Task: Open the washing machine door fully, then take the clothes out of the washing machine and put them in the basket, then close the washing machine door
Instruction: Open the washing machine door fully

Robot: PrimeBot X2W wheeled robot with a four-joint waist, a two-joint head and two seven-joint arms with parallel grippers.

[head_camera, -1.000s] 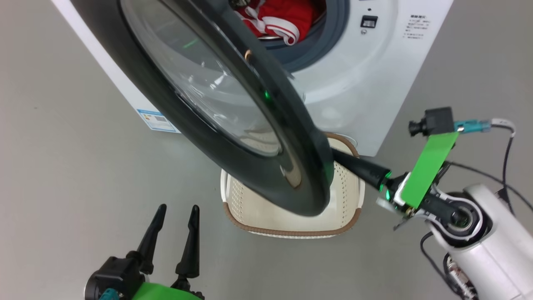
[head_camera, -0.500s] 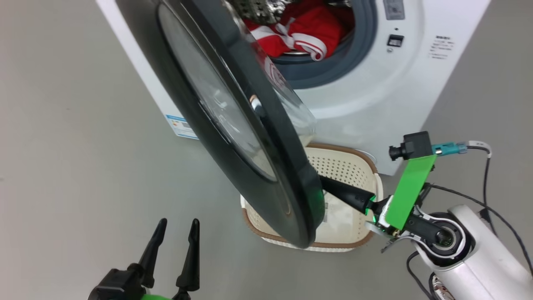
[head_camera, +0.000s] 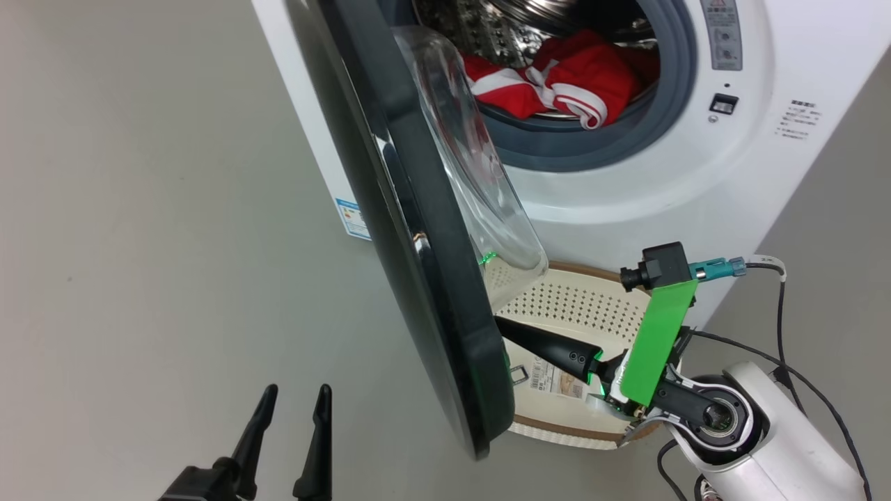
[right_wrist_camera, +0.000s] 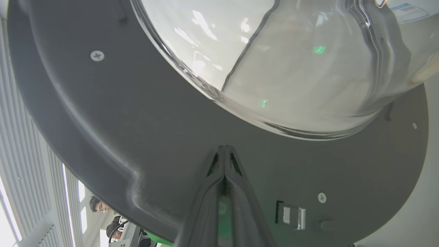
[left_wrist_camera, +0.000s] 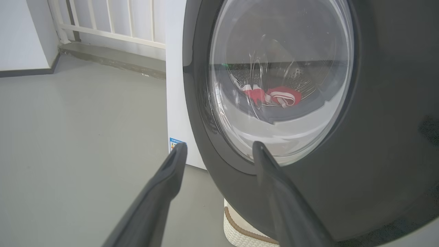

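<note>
One thing is changing for you: the washing machine door (head_camera: 431, 292) is swinging wider off the washing machine (head_camera: 626, 202), going from showing its glossy front a second ago to standing nearly edge-on in the head view, though the camera is shifting too. Your right tool (head_camera: 511, 329), fingers shut together and gripping nothing, is pressing its tips against the door's dark inner rim just below the glass bowl (head_camera: 473, 160). Your left tool (head_camera: 297, 391) is hanging open and empty at the near left, outside the door. The clothes (head_camera: 557, 83) are lying in the drum (head_camera: 529, 21), now plainly exposed. The basket (head_camera: 578, 303) is sitting on the floor (head_camera: 139, 209) before the machine, partly under the door. Judging by that overhang, the door is not yet fully open, so keep pushing it left before reaching in.
</note>
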